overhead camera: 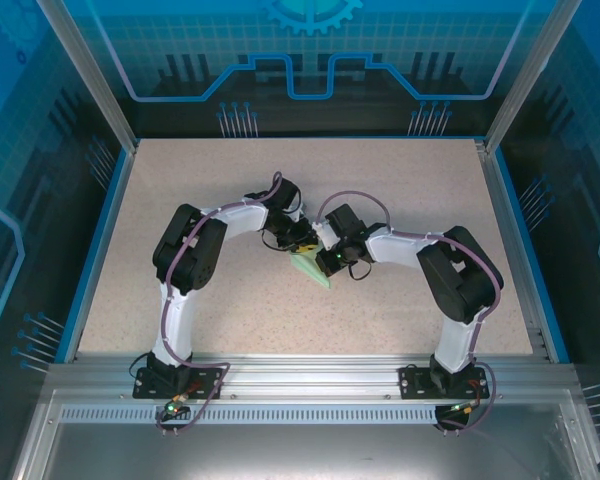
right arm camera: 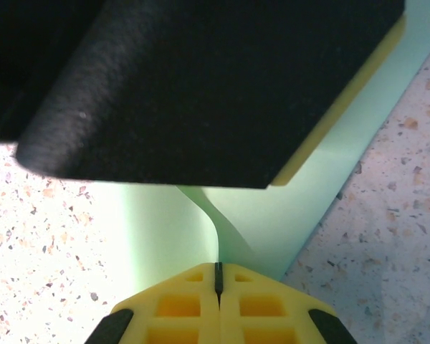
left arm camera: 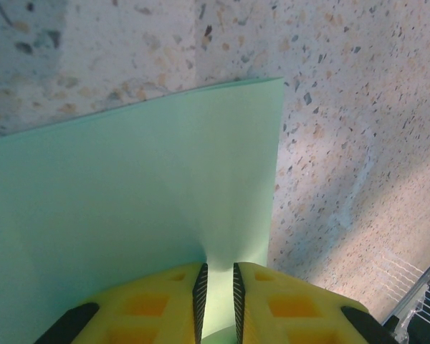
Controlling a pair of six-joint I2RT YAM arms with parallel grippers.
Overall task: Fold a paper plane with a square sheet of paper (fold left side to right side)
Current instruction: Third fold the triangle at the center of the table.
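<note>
A robot lab cell: speckled table, blue-printed glass walls.

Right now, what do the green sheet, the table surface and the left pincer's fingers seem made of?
Sheet: thin matte paper, pale mint; it curls softly where pinched. Table: speckled, stone-like terrazzo look, possibly laminate. Left pincer fingers: yellow moulded or printed plastic, judging by the recessed pockets, with dark pads.

One camera overlooks the table from above-behind; both wrist cameras look closely, apparently, at the same sheet of paper.
</note>
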